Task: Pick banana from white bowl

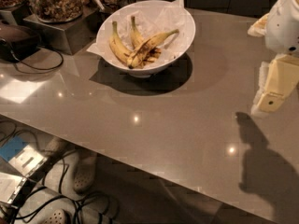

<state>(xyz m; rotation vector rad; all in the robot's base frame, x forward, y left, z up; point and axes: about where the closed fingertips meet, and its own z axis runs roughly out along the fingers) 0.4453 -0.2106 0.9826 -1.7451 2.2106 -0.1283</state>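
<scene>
The white bowl (184, 36) stands on the grey table at the back centre, lined with crumpled white paper. Three bananas lie in it. The banana (156, 42) is the longest one; it lies diagonally, with its thin stem pointing up and right and a dark brown patch at its lower left end. A cleaner yellow curved banana (117, 45) lies to its left and a shorter streaked one (135, 34) between them. My gripper (273, 85), cream and white, hangs over the table's right side, well to the right of the bowl and apart from it.
Glass jars of nuts (56, 1) on a metal stand (60, 34) sit at the back left. A dark device with a cable (16, 41) is at the far left. The table's front edge (140, 164) runs diagonally; cables and shoes (84, 171) lie on the floor below.
</scene>
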